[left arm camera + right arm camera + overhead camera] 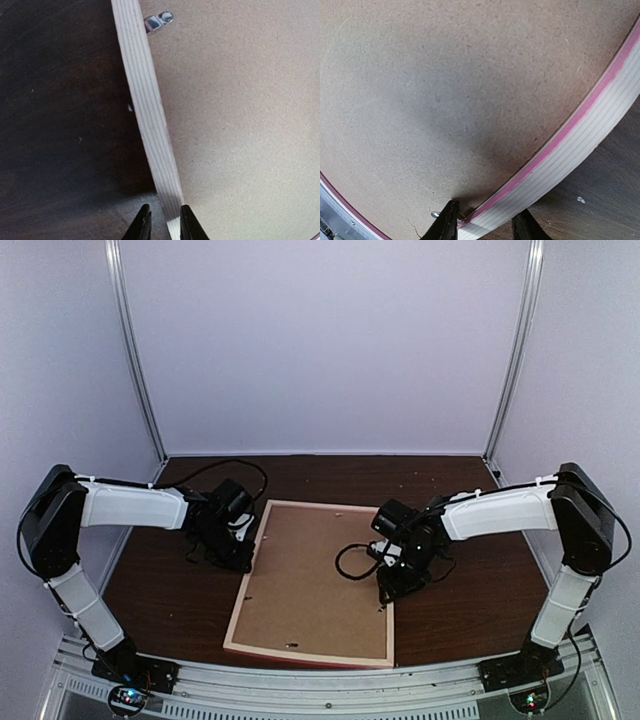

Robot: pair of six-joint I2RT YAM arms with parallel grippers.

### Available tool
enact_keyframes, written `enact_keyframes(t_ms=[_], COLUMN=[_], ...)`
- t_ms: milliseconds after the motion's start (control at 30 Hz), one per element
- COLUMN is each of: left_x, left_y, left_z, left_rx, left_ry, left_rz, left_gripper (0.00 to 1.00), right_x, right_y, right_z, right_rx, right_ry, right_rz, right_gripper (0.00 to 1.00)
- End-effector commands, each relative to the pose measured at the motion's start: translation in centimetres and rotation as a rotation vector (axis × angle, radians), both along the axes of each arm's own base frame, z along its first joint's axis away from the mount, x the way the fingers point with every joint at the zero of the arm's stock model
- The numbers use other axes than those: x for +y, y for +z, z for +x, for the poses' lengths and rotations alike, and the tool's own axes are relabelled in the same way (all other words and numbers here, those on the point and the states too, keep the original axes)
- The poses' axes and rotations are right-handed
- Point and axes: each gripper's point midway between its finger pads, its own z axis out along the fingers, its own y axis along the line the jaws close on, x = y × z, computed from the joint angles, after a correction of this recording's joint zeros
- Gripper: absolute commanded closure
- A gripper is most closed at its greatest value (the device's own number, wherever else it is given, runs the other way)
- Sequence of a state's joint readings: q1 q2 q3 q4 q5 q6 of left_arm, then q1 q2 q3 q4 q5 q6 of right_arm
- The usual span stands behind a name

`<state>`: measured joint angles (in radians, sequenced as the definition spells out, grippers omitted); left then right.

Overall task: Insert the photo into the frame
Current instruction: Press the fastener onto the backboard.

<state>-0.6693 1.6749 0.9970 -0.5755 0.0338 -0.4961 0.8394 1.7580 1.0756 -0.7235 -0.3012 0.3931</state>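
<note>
Top external view: on a dark wood table (480, 590) with pale walls (320, 340), the frame (300, 652) lies face down, brown backing board (315, 580) up. The left gripper (164, 223) is at the frame's left rail and the right gripper (485, 222) at its right rail. Only the wrist views show the jaws straddling the rails; I cannot tell if they grip. They also show a metal clip (160, 21).

Left arm (130, 505) and right arm (495, 512) reach inward, wrists tipped down, left gripper (163, 220) open narrowly (right gripper (485, 225) open slightly wider)
</note>
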Motion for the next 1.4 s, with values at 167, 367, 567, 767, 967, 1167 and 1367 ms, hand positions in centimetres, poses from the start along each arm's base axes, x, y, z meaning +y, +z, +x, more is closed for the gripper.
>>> enact_keyframes(t_ms=[167,367,567,767,967,1167,1367], left_x=[-0.8,-1.2,-1.7,-1.8,-1.6,-0.3,0.2], left_y=[0.1,1.2,1.6,1.8,1.0,1.4,1.9], left_z=[0.6,1.1,1.7,2.7,2.8,2.6,2.4], left_rx=[-0.002,-0.029,-0.039,-0.057,-0.035,-0.063,-0.083], left_ry=[-0.007,-0.005,-0.013,-0.015,-0.012,0.019,0.036], left_rz=[-0.012,-0.035,-0.044,-0.029,0.005,0.038,0.036], left_gripper=[0.75,0.65,0.51,0.42,0.43,0.46,0.45], right_x=[-0.8,-0.6,-0.9,-1.3,-1.3,-1.0,-0.1], right_y=[-1.4,-1.7,-2.0,-1.9,-1.4,-0.7,0.6], right_z=[-1.3,0.0,1.7,3.8,5.7,6.6,6.3], right_rx=[0.134,0.143,0.136,0.111,0.089,0.063,0.057], right_ry=[0.028,0.023,0.04,0.061,0.063,0.037,-0.022], right_rz=[0.028,0.069,0.061,0.043,0.052,0.075,0.161], right_gripper=[0.66,0.7,0.74,0.77,0.75,0.64,0.57])
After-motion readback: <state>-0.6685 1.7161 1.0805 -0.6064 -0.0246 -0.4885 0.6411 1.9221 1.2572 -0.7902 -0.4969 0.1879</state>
